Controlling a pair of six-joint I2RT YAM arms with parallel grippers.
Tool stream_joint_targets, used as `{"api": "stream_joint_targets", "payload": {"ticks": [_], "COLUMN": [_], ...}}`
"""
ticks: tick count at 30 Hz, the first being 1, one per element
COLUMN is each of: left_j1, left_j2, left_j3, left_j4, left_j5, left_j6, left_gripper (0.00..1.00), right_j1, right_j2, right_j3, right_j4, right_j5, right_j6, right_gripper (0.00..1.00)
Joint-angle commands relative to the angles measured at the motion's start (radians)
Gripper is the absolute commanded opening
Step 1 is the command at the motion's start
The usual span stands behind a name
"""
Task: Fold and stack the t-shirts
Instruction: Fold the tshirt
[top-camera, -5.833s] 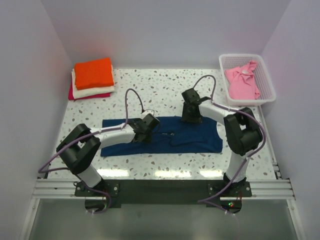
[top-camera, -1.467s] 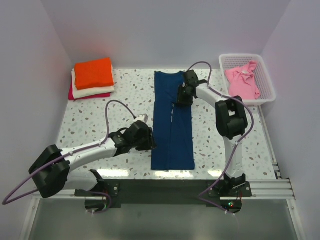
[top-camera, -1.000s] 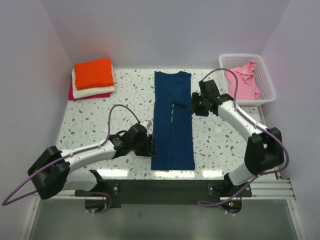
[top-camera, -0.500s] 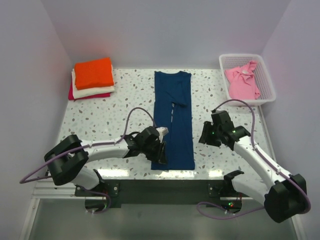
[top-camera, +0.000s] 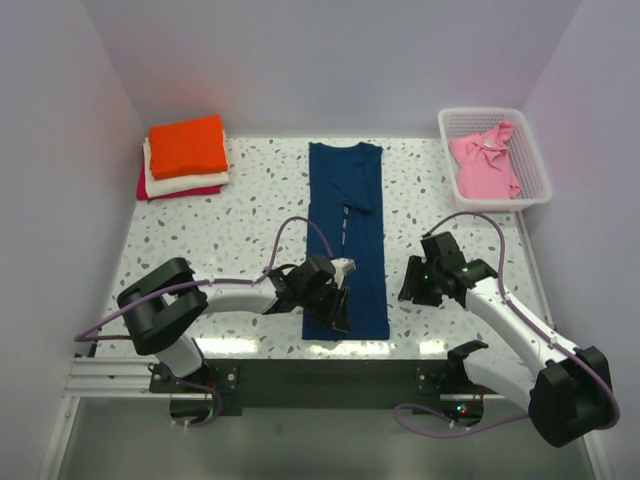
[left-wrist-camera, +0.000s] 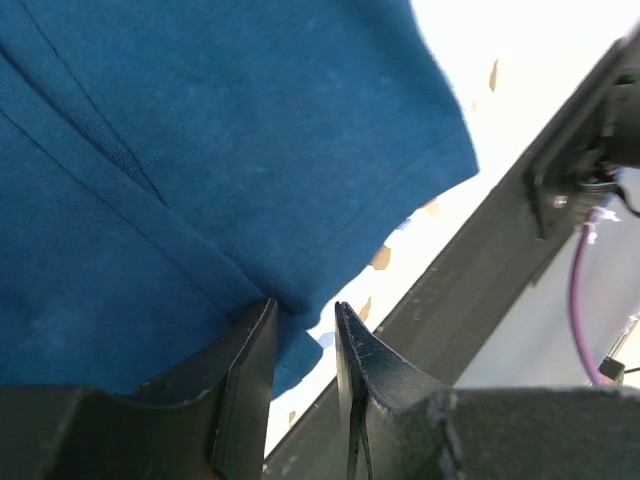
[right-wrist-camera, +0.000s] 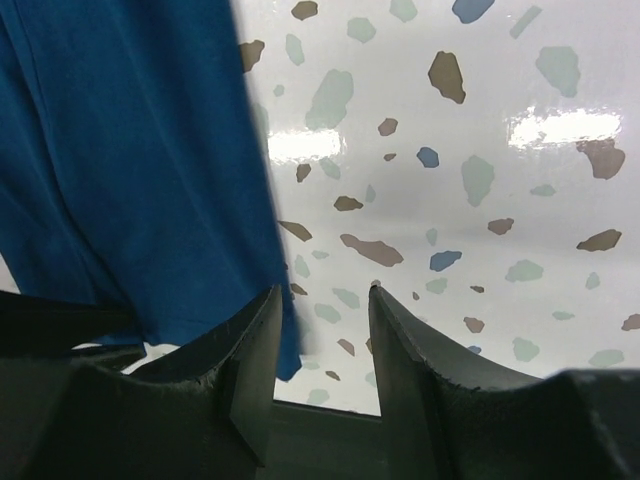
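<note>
Left end effector (left-wrist-camera: 303, 308) narrow at navy t-shirt (left-wrist-camera: 200, 130) hem, grip unclear; right end effector (right-wrist-camera: 322, 290) agape, empty

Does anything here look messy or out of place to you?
Only the pink t-shirt: it lies crumpled in the white basket, while three others sit folded in a stack at far left and the navy one lies flat. Nothing looks spilled or damaged.

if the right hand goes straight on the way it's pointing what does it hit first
Most likely the bare speckled table, just beside the right edge of the navy t-shirt. On the right hand the open fingers frame tabletop, but one finger overlaps the cloth's edge and might brush it; depth is unclear.
</note>
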Motion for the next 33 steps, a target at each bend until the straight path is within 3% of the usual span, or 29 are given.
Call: {"api": "stream_joint_targets", "payload": {"ticks": [1,7,19,25,33], "left_j1": [-0.012,-0.017,-0.015,0.017,0.123], "left_j2": [0.057,0.085,-0.084,-0.281,-0.49], "left_j3": [0.01,-0.012,0.026,-0.006,-0.205], "left_j4": [0.062,0.099,-0.081,-0.264,-0.34], "left_j5": [0.026,0.049,-0.022,-0.145,-0.122], "left_j6": [-0.012,-0.033,0.019,0.034,-0.052], "left_gripper": [0.34,0.33,0.39,0.55,0.55], "right_j1": [0.004,0.019,0.177,0.185,0.185], "right_j2": [0.001,0.003,-0.056,-0.068,-0.06], "right_j3": [-0.016,-0.036,-0.117,-0.196,-0.174], "right_j4": [0.017,0.01,-0.069,0.039,0.023], "right_j5": [-0.055,-0.104,-0.116,-0.233,-0.204], "right_j6": [0.021,0.044,0.205,0.26,0.245], "right_gripper": [0.44,0.45,0.45,0.45,0.45]}}
